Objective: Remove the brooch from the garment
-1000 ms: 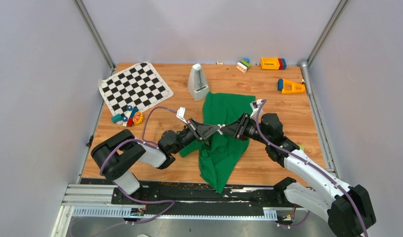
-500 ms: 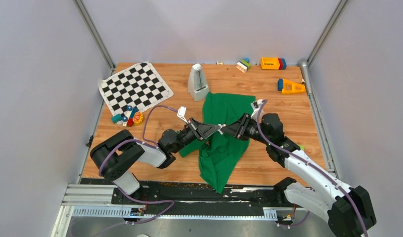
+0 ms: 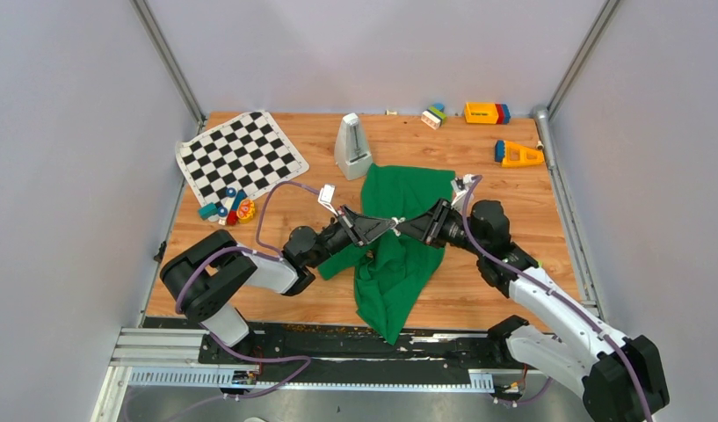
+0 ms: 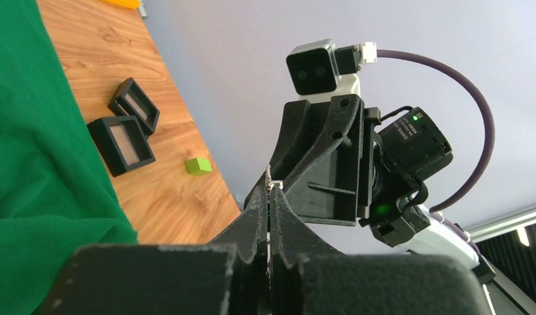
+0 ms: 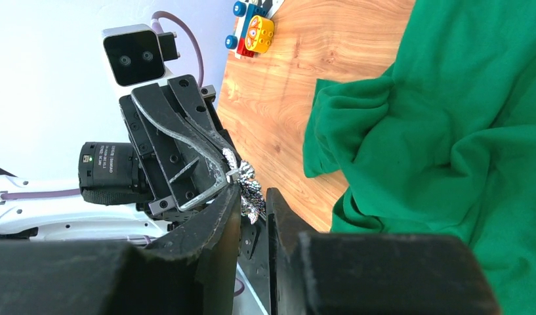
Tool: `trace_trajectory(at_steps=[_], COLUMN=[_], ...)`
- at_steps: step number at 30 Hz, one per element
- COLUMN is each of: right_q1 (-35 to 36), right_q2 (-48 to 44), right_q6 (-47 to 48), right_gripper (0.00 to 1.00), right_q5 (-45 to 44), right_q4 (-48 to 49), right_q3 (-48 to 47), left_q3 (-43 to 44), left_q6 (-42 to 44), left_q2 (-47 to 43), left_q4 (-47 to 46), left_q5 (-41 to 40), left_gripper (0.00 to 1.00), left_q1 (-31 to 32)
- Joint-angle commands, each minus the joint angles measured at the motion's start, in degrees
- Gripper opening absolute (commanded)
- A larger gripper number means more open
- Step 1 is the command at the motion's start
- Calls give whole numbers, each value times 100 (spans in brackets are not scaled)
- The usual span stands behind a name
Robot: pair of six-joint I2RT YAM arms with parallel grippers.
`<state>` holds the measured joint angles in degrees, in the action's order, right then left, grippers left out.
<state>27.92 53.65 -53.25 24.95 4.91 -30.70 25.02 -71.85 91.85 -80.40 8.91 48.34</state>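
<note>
You held the shiny brooch above the green garment, mid-tabletop, likely to keep it off the cloth. Your left gripper pinched it. Your right gripper sat close around it, but I cannot tell if it squeezed.

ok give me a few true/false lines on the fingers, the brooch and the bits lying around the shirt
1. The left gripper and right gripper meet tip to tip above the garment. True.
2. The left fingers are spread wide apart. False: they are pinched almost together on the small silvery brooch.
3. The metronome stands on the chequered mat. False: it stands on the bare table, near the garment's far edge.
4. Two black square frames lie on the table beside the garment. True.
5. The green cube rests on the garment. False: it lies on the table near the frames.
</note>
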Motion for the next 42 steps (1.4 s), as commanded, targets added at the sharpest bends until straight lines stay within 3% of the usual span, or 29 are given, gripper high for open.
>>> trace_trajectory(at_steps=[1, 9, 18, 32, 34, 42], right_q1=[-105, -140, -147, -147, -141, -147], right_q2=[-179, -600, -877, -1163, -1216, -1564], right_q6=[-165, -214, -156, 26, 97, -436], right_gripper=[18, 39, 55, 60, 61, 63], right_q5=[-255, -591, -629, -1082, -1484, -3665], right_q4=[-128, -277, -440, -1127, -1613, -3673], right_q3=[210, 333, 272, 103, -28, -314], left_q3=[275, 25, 10, 78, 220, 1101], left_q6=[-42, 220, 427, 633, 726, 1531], left_q2=[-217, -660, -1116, -1389, -1402, -1331], left_q4=[-789, 44, 862, 1492, 1951, 5355], left_q5=[520, 45, -79, -93, 15, -320], left_gripper=[0, 0, 0, 0, 0, 0], left_q1=[191, 189, 191, 191, 193, 256])
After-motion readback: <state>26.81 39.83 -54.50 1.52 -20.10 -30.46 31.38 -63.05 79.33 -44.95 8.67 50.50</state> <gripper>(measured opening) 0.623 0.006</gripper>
